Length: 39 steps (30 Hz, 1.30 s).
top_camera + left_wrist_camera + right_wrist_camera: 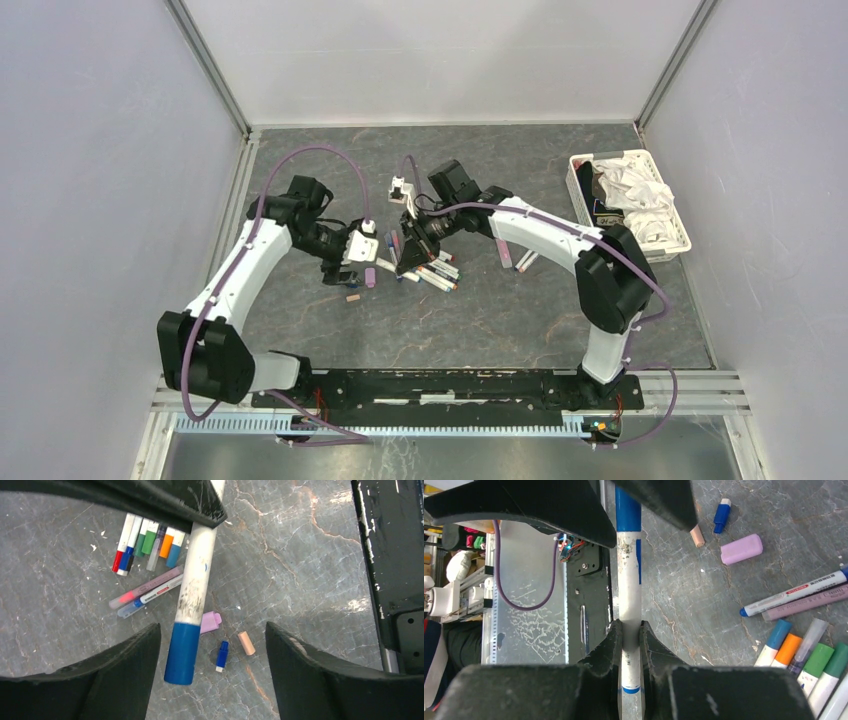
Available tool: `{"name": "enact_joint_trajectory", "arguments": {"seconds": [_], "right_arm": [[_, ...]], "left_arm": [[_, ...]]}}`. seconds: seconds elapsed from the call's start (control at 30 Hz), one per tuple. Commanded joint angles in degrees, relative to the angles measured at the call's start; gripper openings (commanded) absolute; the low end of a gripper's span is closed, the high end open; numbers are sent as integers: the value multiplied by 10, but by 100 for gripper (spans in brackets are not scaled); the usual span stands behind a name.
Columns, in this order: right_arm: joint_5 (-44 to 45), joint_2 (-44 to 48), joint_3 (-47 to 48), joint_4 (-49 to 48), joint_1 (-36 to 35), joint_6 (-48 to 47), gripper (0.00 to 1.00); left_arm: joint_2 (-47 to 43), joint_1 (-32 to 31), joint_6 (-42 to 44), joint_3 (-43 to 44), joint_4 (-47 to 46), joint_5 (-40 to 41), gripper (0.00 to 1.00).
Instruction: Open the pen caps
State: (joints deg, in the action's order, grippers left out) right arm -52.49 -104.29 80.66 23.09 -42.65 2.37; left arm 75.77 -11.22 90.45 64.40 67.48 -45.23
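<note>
On the grey counter (480, 320) I see a white basket (576, 185) of cloth at about 2 o'clock in the overhead view, its near edge partly under the right arm's elbow. In the left wrist view a row of pens (145, 542) with coloured ends lies at 11 o'clock. Two more pens (147, 591) lie side by side just below them.

Three loose pieces sit near one another on the counter beside the held pen: a lilac cap (210, 622), a small blue cap (222, 656) and a peach cap (246, 643).

My right end effector (630, 630) is clamped on the white barrel of a pen (629, 580), with a finger pressed against each side. My left end effector (212, 640) stands wide apart, one finger on either side of the pen's blue cap (182, 652), and counter shows in both gaps.

The blue cap sits on the barrel's end. In the left wrist view the pen runs from 12 o'clock to 6 o'clock, slightly tilted, cap at 6. In the right wrist view the cap points to 12.
</note>
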Motion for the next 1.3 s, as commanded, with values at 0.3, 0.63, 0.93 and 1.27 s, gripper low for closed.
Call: {"name": "enact_joint_trajectory", "arguments": {"seconds": [0.3, 0.63, 0.93, 1.27], "right_arm": [[-44, -36, 40, 7, -3, 12, 0], [-81, -64, 32, -111, -11, 119, 49], [-90, -102, 56, -150, -19, 167, 34], [-61, -41, -39, -75, -9, 71, 0]], "left_arm": [[-27, -25, 19, -15, -22, 31, 35], [-21, -32, 1, -9, -24, 21, 2], [-19, -32, -2, -2, -17, 23, 2], [33, 41, 43, 56, 20, 72, 2]]}}
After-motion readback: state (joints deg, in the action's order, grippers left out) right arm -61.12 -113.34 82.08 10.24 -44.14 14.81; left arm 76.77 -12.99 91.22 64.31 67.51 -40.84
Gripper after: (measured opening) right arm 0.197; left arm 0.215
